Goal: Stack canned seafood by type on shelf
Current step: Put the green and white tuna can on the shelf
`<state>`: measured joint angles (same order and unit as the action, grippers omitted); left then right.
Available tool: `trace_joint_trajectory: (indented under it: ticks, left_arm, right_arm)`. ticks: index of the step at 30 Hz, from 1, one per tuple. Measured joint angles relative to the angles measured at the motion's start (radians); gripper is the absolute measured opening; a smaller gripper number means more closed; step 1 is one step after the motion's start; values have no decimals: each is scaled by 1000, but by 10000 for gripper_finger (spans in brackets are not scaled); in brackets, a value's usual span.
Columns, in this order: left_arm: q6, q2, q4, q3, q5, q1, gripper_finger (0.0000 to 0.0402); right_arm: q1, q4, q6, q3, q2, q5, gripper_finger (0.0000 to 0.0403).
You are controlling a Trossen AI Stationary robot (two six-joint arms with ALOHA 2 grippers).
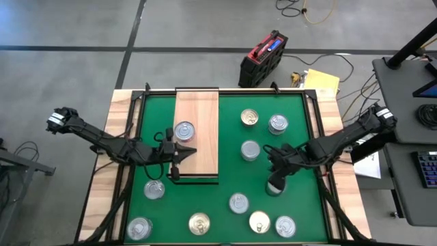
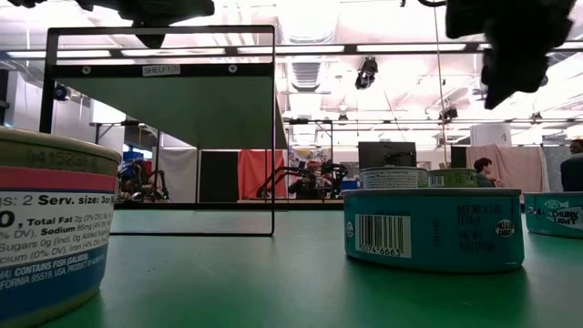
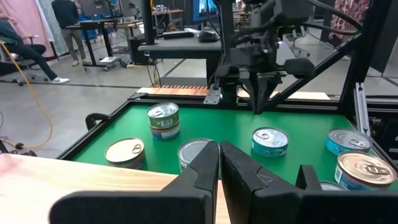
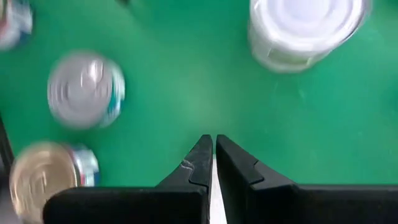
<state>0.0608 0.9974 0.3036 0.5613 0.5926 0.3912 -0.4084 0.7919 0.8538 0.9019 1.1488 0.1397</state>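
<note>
High view: the shelf (image 1: 197, 133) lies on the green worktop (image 1: 225, 164). One tin (image 1: 184, 130) rests on the shelf near its left edge. The left pincer (image 1: 183, 154) is just beside that tin, over the shelf, fingers closed and holding nothing. The remaining tins (image 1: 250, 150) stand off the shelf, right of it and in front of it. The right pincer (image 1: 278, 172) is well right of the shelf, closed and empty, above a tin (image 1: 274, 186)

Low view: a teal tin (image 2: 432, 228) stands right of the dark shelf frame (image 2: 161, 132); a large tin (image 2: 53, 228) stands left of it

Left wrist view: the left pincer (image 3: 219, 163) has its fingers together above the shelf edge (image 3: 81, 180), with tins (image 3: 163, 119) beyond it

Right wrist view: the right pincer (image 4: 214, 157) is closed and grips nothing; a silver tin (image 4: 86, 90) lies on the green worktop (image 4: 199, 81) nearby
</note>
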Motion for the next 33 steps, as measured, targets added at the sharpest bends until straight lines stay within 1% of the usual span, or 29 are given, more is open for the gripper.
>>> trace_joint_trajectory:
  ticks: [2, 4, 9, 12, 16, 23, 25, 27, 31, 33]
  left_arm:
    - [0, 0, 11, 0, 0, 0, 0]
    - [1, 0, 28, 0, 0, 0, 0]
    - [-5, -3, 54, 5, 7, 0, 0]
    - [-55, -5, 32, 25, 33, 0, 0]
    - [-86, -5, -92, 79, 36, -1, 0]
    - [-5, -2, -412, 230, 37, 0, 0]
    - [1, -2, -450, 249, 37, 0, 0]
    - [0, -2, -476, 260, 37, 0, 0]
    - [1, -2, -505, 269, 38, 0, 0]
    - [1, -2, -530, 273, 58, 0, 0]
  right_arm:
    - [-14, 36, -47, 4, 0, -39, 13]
    - [-24, 80, -62, 5, 0, -44, 13]
    - [-24, 129, -34, -8, 0, -35, 13]
    - [-24, 124, -5, -14, 0, -35, 13]
    - [-24, 123, 52, -19, 0, -35, 13]
    - [-24, 115, 71, -19, 0, -35, 13]
    - [-24, 114, 70, -19, 0, -34, 13]
    - [-24, 108, 89, -19, 0, -7, 13]
    - [-13, 107, 228, -20, 0, 80, 13]
    - [6, 108, 274, -20, 0, 97, 13]
